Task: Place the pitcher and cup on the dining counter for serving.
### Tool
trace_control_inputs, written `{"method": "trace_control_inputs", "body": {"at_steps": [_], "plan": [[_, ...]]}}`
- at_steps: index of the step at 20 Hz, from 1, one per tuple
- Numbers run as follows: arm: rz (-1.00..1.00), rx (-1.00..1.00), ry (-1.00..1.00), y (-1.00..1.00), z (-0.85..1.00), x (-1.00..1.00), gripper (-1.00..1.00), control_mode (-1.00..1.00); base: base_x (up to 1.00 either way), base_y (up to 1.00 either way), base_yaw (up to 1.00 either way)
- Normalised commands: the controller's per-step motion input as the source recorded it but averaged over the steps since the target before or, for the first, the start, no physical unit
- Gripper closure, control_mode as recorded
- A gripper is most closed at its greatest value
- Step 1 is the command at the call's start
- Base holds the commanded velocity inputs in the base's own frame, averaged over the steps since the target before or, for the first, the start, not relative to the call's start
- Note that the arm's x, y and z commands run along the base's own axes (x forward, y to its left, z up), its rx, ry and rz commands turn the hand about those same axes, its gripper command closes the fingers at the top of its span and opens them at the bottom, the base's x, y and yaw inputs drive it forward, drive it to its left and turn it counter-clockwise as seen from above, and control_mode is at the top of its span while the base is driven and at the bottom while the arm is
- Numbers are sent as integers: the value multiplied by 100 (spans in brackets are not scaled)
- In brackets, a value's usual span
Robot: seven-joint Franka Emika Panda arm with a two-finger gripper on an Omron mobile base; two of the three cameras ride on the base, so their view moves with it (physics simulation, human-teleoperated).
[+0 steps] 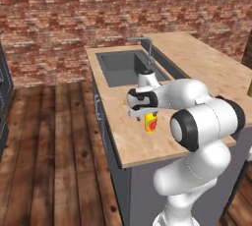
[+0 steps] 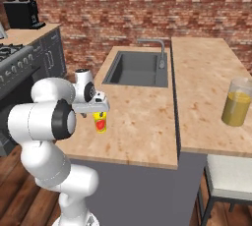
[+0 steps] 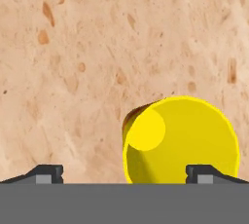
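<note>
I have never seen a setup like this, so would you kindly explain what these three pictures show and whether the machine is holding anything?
This is a rendered kitchen with a white robot arm on a mobile base. Two pictures come from cameras on the base, behind the arm to its left and right. The third looks down from the arm's hand. At the arm's end is its tool, a two-finger grasper, whose dark fingertips rise at the bottom of the hand picture. They stand wide open, holding nothing, just above a small yellow cup. The cup stands on the lower wood-grain counter, which has a grey sink and faucet. Beside it is the raised dining counter, where a glass pitcher of amber liquid already stands.
</note>
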Motion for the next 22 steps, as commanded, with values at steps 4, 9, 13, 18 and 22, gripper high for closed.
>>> {"method": "trace_control_inputs", "body": {"at_steps": [4, 9, 13, 18, 22], "plan": [[0, -3, 0, 0, -24, 8, -100, -100, 0, 0, 0], [0, -2, 0, 0, -22, 11, -100, -100, 0, 0, 0], [0, -1, 0, 0, -15, 8, -100, -100, 0, 0, 0], [0, -1, 1, 1, 0, 1, 100, -100, 0, 0, 0], [0, 0, 0, 0, 0, 0, 100, -100, 0, 0, 0]]}}
